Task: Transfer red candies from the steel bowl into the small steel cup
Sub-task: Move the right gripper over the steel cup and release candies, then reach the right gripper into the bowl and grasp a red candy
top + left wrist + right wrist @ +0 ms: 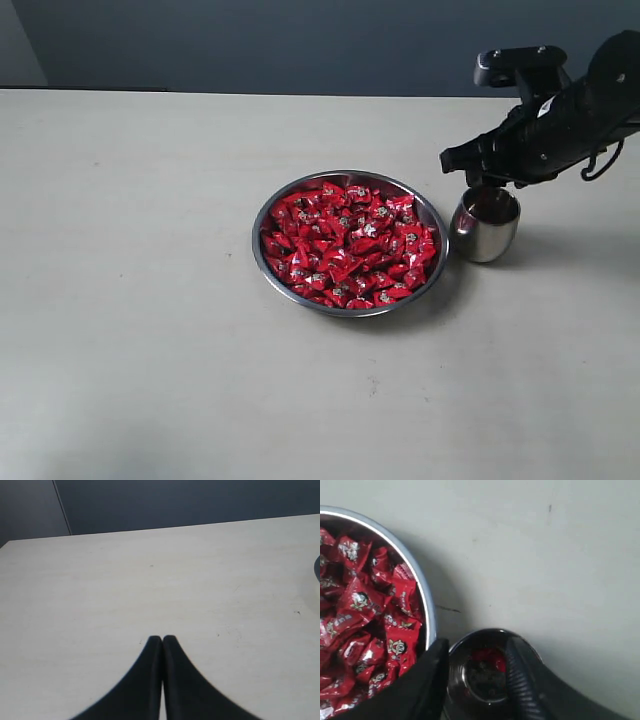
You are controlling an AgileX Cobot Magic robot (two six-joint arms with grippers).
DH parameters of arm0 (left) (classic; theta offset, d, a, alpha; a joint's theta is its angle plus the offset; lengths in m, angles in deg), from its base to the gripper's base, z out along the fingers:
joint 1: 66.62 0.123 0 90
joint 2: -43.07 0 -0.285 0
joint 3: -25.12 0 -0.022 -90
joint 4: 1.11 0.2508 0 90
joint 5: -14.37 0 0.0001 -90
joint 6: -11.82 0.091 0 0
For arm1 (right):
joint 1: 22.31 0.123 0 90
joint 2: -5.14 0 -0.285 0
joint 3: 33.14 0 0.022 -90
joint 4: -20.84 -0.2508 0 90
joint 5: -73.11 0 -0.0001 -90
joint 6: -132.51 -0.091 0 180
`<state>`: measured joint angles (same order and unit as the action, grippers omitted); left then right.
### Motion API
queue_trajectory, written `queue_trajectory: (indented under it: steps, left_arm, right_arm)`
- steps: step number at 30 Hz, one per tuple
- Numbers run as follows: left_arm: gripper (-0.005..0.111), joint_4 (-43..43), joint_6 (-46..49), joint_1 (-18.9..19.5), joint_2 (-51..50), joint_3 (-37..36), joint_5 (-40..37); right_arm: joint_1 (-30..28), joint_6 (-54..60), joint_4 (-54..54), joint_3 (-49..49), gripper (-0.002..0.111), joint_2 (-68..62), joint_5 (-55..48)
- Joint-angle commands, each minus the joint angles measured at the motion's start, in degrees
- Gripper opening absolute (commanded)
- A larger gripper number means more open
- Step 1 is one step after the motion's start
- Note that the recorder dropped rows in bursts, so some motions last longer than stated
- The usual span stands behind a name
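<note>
Our right fingers (444, 647) stand apart with nothing gripped, hanging directly over the cup (487, 228) (something red shows at its bottom). The cup stands upright on the tabletop (140, 300), just beside the bowl (257, 240), which is heaped with red candies (350, 245). Our left fingers (162, 641) are pressed together, empty, above the tabletop.

No legible text, brand or number showed anywhere. Red candies (395, 647) carried small pale printed marks: round cartoon-like emblem plus tiny characters, too small and blurred to read.
</note>
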<state>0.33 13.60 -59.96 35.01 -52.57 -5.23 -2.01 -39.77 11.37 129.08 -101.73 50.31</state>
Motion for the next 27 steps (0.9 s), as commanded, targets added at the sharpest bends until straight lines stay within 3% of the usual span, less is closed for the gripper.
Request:
queue_trajectory:
  steps: [1, 14, 27]
  left_arm:
    - [0.000, 0.1, -0.1, -0.5, 0.3, 0.5, 0.3]
    - [0.000, 0.1, -0.1, -0.5, 0.3, 0.5, 0.3]
    - [0.000, 0.1, -0.1, -0.5, 0.3, 0.5, 0.3]
  right_arm:
    - [0.5, 0.2, -0.7, -0.2, 0.037, 2.9, -0.2]
    - [14.6, 1.7, -3.0, 8.7, 0.037, -3.2, -5.1]
    - [17.5, 1.8, -5.2, 23.2, 0.037, -20.5, -11.5]
